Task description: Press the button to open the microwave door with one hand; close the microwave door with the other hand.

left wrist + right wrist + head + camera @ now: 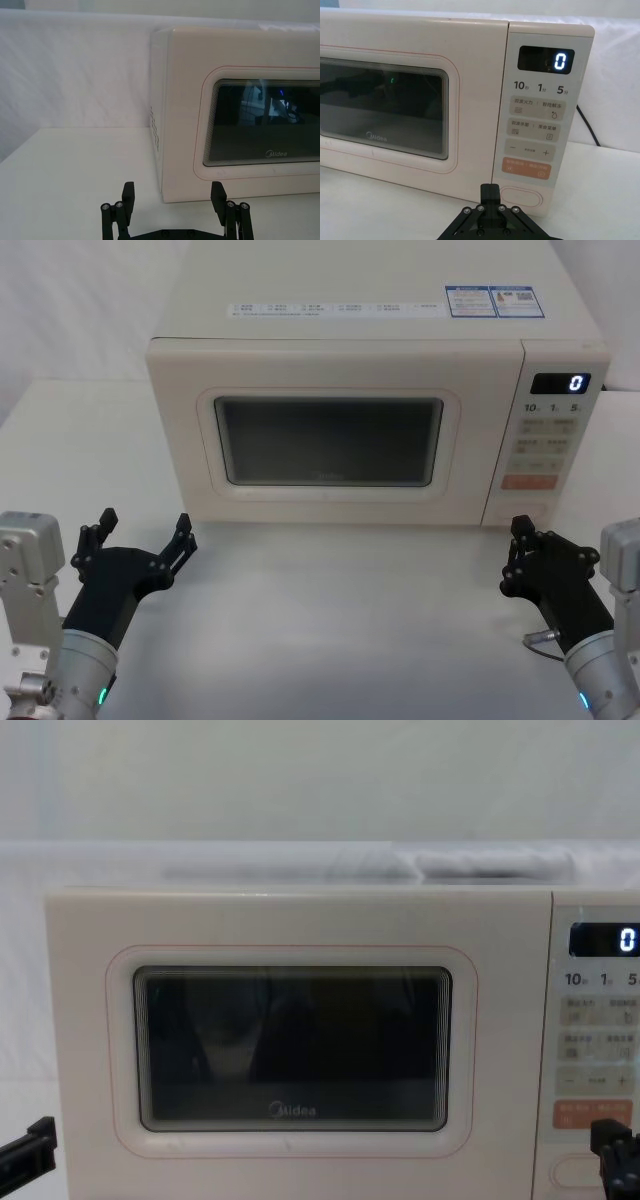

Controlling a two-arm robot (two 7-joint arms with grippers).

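A cream microwave (340, 430) sits on the white table (340, 620), dead ahead at twelve o'clock from the robot. The microwave door (330, 435) is flush shut, its dark window showing faint reflections and the Midea logo along the lower edge. The control panel (548, 430) stands at the door's three o'clock side, its display (560, 383) lit with a single 0. Below the keypad comes the orange key (526, 168), and directly under that, at six o'clock of it, the button (521, 197), a wide cream pill at the bottom of the panel.

The right gripper (522, 552) hovers low over the table at about four o'clock from the door, its fingers pressed together and gripping nothing. In the right wrist view the joined tip (489, 192) sits just short of the button, slightly toward the door side, and I cannot tell whether it touches.

The left gripper (145, 530) waits at about eight o'clock from the door, near the microwave's front left corner, fingers (128, 196) spread wide apart and empty, clear of the casing.
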